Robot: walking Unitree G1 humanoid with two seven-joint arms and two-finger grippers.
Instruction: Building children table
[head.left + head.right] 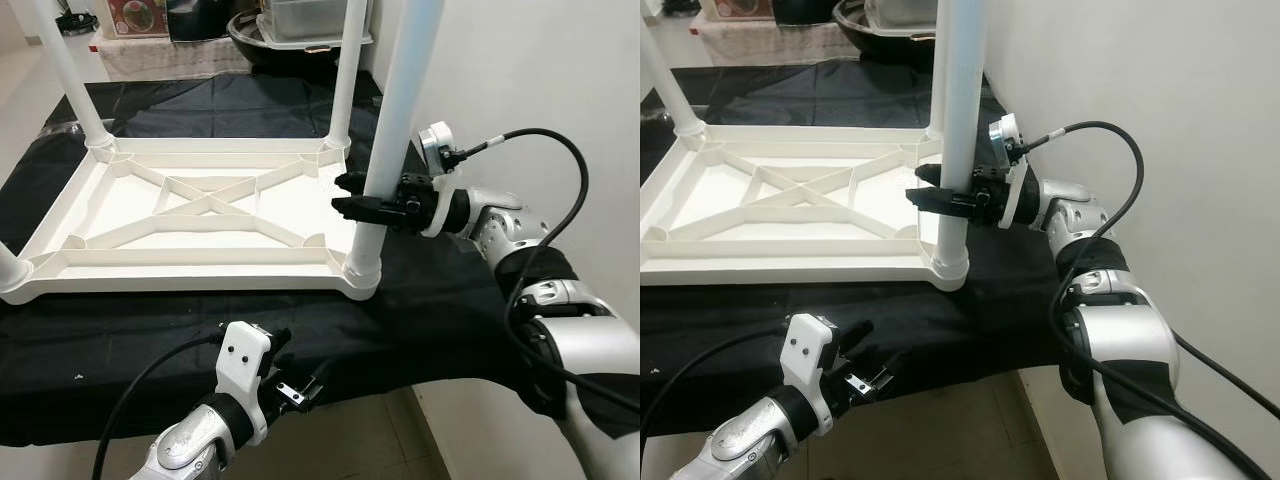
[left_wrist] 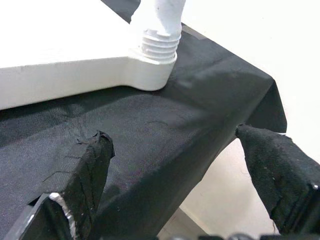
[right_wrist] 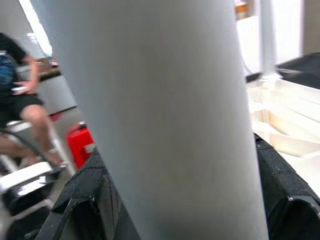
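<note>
I'm gripping the near-right leg (image 1: 398, 120) with my right pincer (image 1: 352, 196), likely screwing it into the tabletop (image 1: 200, 205) socket; left pincer (image 1: 300, 385) idling wide; next, twist it tight.

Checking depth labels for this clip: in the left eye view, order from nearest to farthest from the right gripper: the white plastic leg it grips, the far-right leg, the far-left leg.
1. Gripped white plastic leg, between the right gripper fingers.
2. Far-right leg, behind it.
3. Far-left leg, across the upturned white tabletop.
</note>
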